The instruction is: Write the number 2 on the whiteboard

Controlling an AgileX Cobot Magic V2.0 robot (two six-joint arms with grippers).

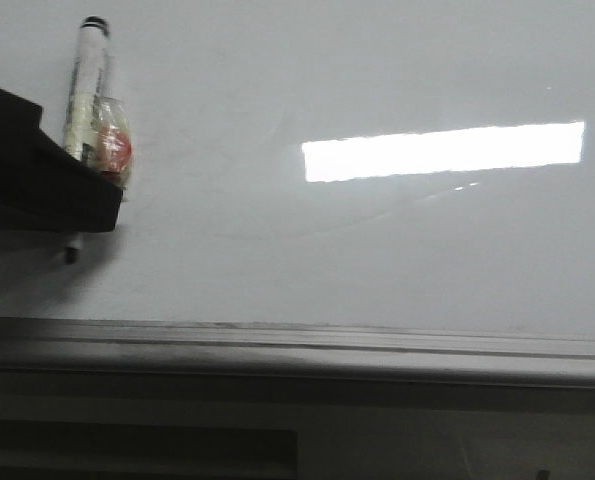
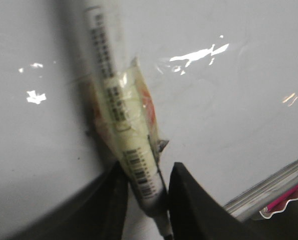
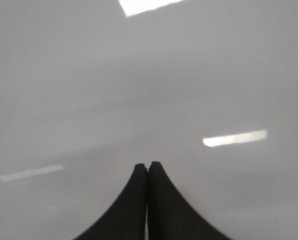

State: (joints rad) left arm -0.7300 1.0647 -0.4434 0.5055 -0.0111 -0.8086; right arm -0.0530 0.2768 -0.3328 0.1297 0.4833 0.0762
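Note:
The whiteboard [image 1: 397,260] fills the front view, glossy grey-white with a bright rectangular reflection. No number 2 shows on it; only faint smudge arcs. My left gripper [image 1: 72,205] at the far left is shut on a white marker pen [image 1: 89,80] wrapped in yellowish tape and clear plastic; its dark tip [image 1: 70,255] points down at the board. In the left wrist view the pen [image 2: 121,125] sits clamped between the black fingers [image 2: 194,200] of my left gripper [image 2: 146,185]. My right gripper [image 3: 148,167] is shut on nothing, above bare whiteboard [image 3: 138,75].
The board's grey metal frame edge [image 1: 297,340] runs along the near side, with a darker ledge [image 1: 137,440] below it. The frame corner [image 2: 274,192] and something pink [image 2: 284,200] show in the left wrist view.

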